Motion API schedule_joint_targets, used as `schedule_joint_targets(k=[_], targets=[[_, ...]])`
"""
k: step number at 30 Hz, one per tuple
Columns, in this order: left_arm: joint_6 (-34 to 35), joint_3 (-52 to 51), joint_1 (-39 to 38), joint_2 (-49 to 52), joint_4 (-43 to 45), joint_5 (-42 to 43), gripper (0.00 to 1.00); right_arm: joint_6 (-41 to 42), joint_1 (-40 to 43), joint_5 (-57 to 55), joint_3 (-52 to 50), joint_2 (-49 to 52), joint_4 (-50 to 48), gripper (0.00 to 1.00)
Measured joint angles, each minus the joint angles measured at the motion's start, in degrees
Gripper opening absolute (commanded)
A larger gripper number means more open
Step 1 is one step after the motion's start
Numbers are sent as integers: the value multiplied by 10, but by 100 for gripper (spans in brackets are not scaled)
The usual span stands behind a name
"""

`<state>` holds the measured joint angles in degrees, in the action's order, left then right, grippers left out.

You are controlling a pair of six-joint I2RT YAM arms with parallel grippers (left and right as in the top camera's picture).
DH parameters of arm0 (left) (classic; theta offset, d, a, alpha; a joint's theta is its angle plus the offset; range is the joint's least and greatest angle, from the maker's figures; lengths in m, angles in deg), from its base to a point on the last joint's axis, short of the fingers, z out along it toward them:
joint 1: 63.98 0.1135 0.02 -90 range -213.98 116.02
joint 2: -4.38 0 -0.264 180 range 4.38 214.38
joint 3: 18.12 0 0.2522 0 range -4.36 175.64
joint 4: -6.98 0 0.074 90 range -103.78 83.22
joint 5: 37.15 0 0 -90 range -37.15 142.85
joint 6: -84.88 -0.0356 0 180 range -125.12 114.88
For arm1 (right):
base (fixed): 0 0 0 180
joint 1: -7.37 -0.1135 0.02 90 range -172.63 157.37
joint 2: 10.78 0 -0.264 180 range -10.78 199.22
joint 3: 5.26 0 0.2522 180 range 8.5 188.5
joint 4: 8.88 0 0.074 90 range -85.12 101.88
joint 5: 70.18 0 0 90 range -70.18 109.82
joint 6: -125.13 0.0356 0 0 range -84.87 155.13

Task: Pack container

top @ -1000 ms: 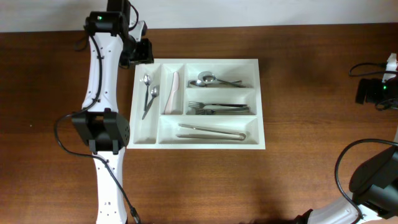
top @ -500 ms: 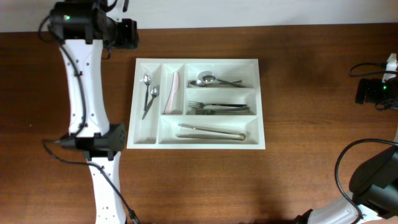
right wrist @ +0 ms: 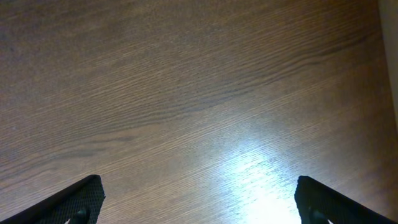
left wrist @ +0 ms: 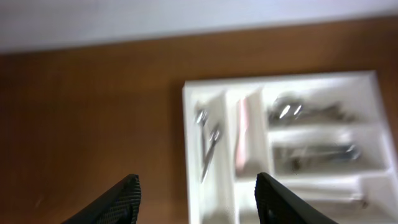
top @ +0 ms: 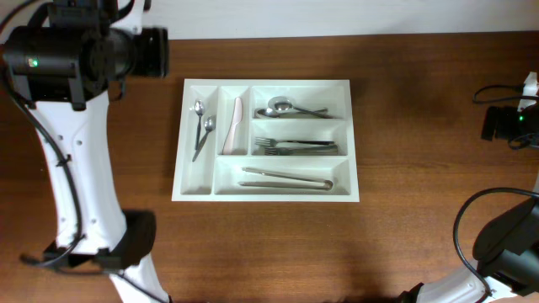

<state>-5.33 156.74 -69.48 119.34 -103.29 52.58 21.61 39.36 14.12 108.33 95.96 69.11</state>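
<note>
Overhead, left arm (top: 78, 168) high beside container (top: 266, 82), pincer (left wrist: 198, 188) parted

One tray (top: 265, 198) lay on the surface, split into five compartments. Its leftmost compartment held two small spoons (top: 209, 124); the next held one pale knife (top: 234, 124). The nearest long compartment held one pair of tongs (top: 286, 179). The larger spoons (top: 280, 106) and the forks (top: 295, 146) overlapped too much to count.
</note>
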Motion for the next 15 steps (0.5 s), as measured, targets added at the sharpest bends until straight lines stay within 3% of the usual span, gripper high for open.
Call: schedule_joint_targets(k=[9, 15], targets=[[25, -383, 1, -159, 1, -14, 63, 0, 0, 0, 0, 0, 0, 99], [61, -556, -25, -330, 62, 15, 69, 0, 0, 0, 0, 0, 1, 98]])
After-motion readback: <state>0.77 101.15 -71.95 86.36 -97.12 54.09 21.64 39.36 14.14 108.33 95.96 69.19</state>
